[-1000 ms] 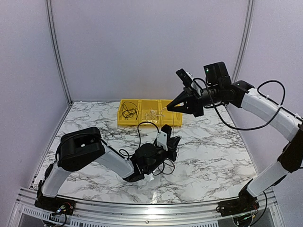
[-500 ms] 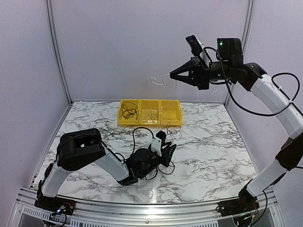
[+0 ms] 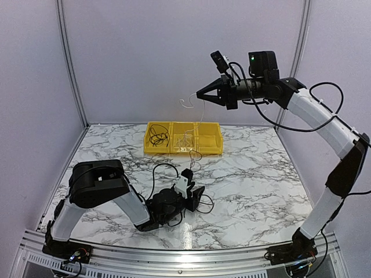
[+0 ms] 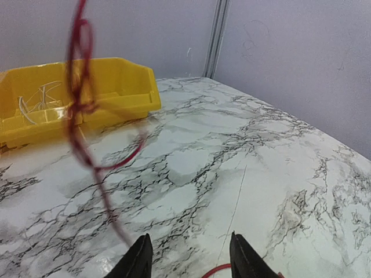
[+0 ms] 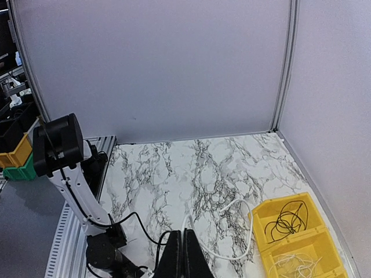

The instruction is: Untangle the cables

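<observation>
Three yellow bins (image 3: 155, 151) stand in a row at the back of the marble table (image 3: 261, 185). The left bin holds a bunch of black cables (image 3: 157, 136), and the middle one holds a few pale wires (image 3: 185, 141). Outside the bins I count one pale cable (image 3: 186, 104) and one red cable (image 4: 81, 110).

There are two arms. The right arm (image 3: 313, 113) is raised high with its forearm about level, reaching left over the bins. The right gripper (image 3: 200, 95) has its fingers pressed together on the pale cable. In the right wrist view the strand leaves the closed tips and curls into a loop above the table. A very thin strand also hangs from the gripper toward the table in front of the bins, but it is too fine to follow to its end.

The left arm (image 3: 98, 185) is folded low, its forearm lying close along the table. The left gripper (image 3: 196, 196) sits near the table's middle, right at the red cable's loops. Its fingers (image 4: 138, 260) are spread with a clear gap between them. The red cable — blurred and close to the left wrist lens — rises from just ahead of those fingers and runs up out of the frame. A short red arc also shows low between the tips. I cannot tell whether it touches either finger.
</observation>
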